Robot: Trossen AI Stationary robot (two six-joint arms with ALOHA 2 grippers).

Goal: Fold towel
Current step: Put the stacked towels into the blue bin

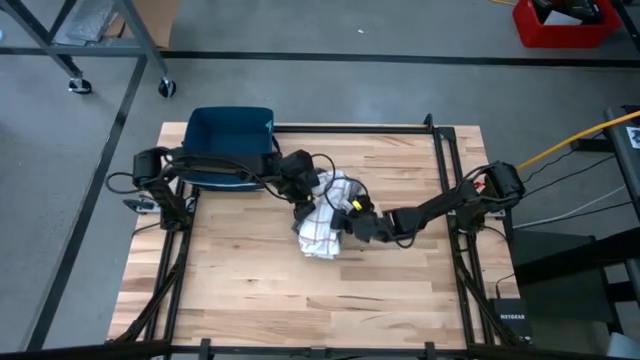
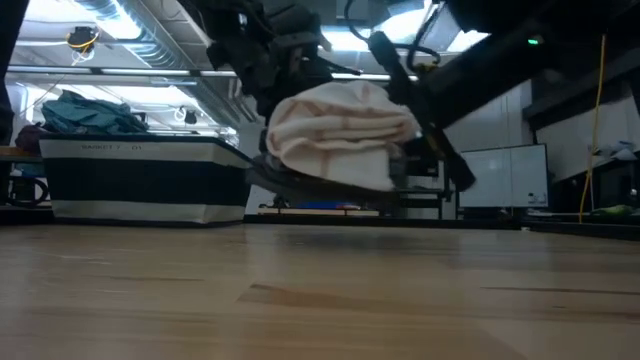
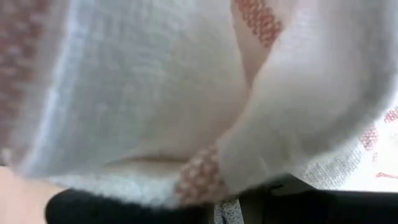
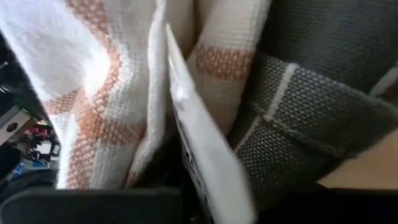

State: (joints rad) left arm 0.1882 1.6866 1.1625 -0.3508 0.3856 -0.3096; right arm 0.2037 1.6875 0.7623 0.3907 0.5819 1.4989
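A white towel with orange checks [image 1: 325,205] is bunched up at the table's middle and fills both wrist views [image 3: 155,93] [image 4: 106,93]. A dark grey checked cloth [image 4: 311,93] lies bunched with it, under the white one in the low view [image 2: 300,180]. My left gripper [image 1: 303,203] is on the bundle's left side, and my right gripper [image 1: 352,222] is on its right side. Both are shut on the towel. In the low view the bundle [image 2: 340,125] hangs above the tabletop. My left gripper holds the white towel at the bundle's left side [image 3: 205,183], where several bunched layers run down between its fingers. The cloth hides the fingertips. The towel hangs slack in folds around the gripper, lifted off the table. My right gripper holds the bundle at its right side, coming level from the table's right. Folds of the white towel and its white label [image 4: 199,162] run down between the fingers, with the grey cloth [image 4: 292,143] beside them. The cloth hides the fingertips.
A dark blue bin [image 1: 230,145] stands at the table's far left, just behind the left arm. Bare wood [image 1: 320,300] lies toward the near edge. A black frame rail [image 1: 440,170] runs along the table's right side.
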